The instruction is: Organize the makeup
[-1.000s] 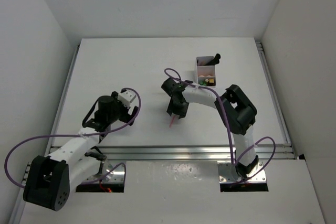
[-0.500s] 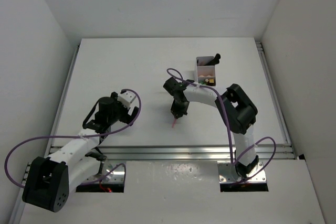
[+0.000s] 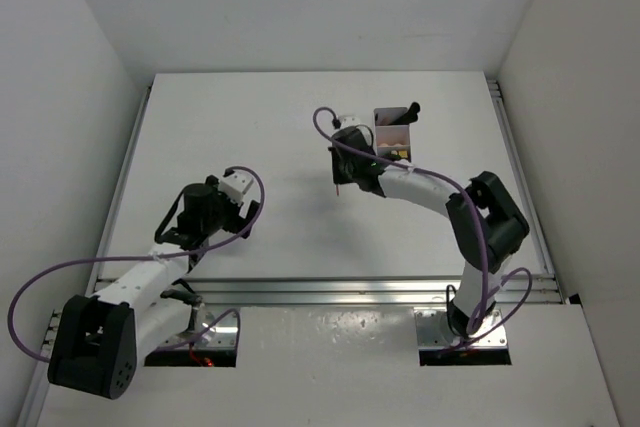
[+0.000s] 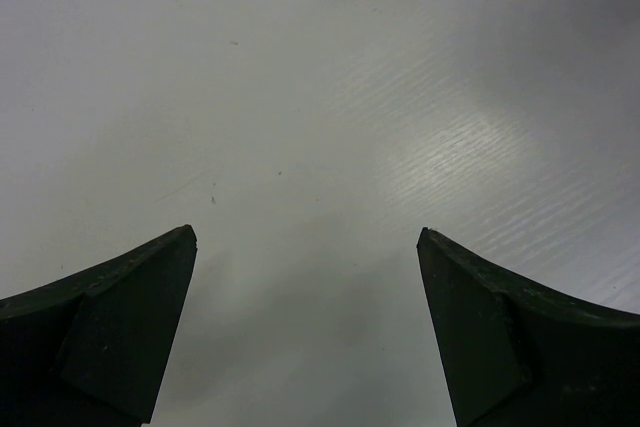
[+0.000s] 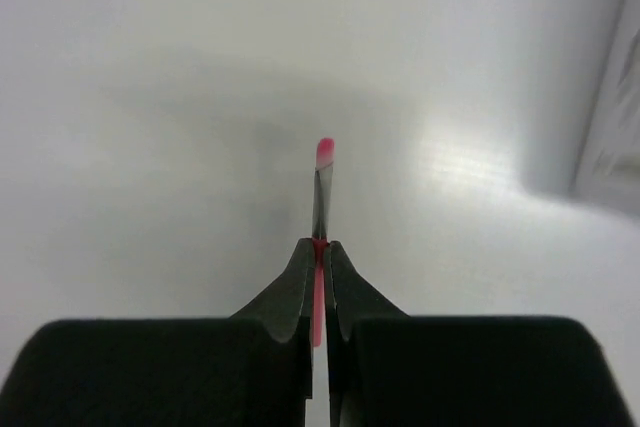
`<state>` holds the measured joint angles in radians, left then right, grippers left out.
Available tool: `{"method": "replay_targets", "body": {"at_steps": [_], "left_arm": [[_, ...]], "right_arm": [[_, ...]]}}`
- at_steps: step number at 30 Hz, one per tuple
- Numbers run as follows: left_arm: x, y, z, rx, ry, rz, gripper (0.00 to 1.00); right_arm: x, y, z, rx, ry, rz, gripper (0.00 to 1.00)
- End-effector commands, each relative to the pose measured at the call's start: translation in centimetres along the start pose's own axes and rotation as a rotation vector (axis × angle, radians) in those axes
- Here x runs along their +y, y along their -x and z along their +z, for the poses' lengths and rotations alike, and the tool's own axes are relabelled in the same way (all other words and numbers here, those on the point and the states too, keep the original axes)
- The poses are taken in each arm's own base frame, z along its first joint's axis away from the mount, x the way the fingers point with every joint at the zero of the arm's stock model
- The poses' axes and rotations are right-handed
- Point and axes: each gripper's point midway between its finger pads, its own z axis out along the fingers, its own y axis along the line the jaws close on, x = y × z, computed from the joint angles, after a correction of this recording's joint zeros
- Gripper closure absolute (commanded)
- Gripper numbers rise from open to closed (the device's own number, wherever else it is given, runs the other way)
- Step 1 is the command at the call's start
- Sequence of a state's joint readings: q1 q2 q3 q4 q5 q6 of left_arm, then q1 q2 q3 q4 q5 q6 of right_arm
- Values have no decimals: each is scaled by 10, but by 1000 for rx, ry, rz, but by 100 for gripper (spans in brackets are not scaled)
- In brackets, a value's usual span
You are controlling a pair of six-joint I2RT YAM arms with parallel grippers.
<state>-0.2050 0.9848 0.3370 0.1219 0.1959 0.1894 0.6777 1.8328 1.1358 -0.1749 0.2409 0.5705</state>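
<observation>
1. Leftward, the left gripper [image 4: 306, 233] hung over the white table [image 3: 250, 117] with its jaws spread wide, holding nothing.
2. Mid-table, the right gripper [image 5: 320, 244] was clamped on a thin pink makeup brush, its tip jutting past the fingers.
3. Just right stood the white box [image 3: 376, 133], with other makeup [image 3: 398, 153] inside and a black brush [image 3: 411, 112] leaning out.

White matte surface [image 3: 250, 127] with metal rails [image 3: 330, 287] along its left, right and near edges, one small white rectangular box [image 3: 383, 113] sitting just right of centre, toward the back.
</observation>
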Motion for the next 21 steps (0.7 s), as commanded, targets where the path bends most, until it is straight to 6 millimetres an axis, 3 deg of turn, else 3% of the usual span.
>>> {"method": "replay_targets", "body": {"at_steps": [1, 2, 3, 5, 7, 10, 15, 18, 21], "left_arm": [[3, 2, 2, -20, -6, -31, 1], [7, 1, 1, -19, 6, -38, 1], [11, -3, 2, -6, 14, -35, 1], [14, -7, 2, 6, 23, -45, 1], [21, -12, 1, 17, 36, -54, 1], [28, -16, 0, 22, 44, -77, 1], [40, -29, -3, 66, 68, -146, 1], [41, -30, -1, 75, 60, -156, 1], [46, -28, 2, 81, 65, -163, 1]], "right_arm": [[-2, 129, -32, -428, 60, -32, 100], [-2, 149, -40, -490, 72, -12, 100], [-23, 170, -43, -547, 57, 26, 100], [-43, 197, -51, -636, 33, 39, 100], [-71, 220, -55, -716, -10, 62, 100], [-96, 238, -56, -796, -50, 63, 100], [-123, 253, -53, -889, -151, 23, 100], [-130, 257, -46, -900, -150, 54, 100], [-135, 247, -36, -895, -155, 72, 100]]}}
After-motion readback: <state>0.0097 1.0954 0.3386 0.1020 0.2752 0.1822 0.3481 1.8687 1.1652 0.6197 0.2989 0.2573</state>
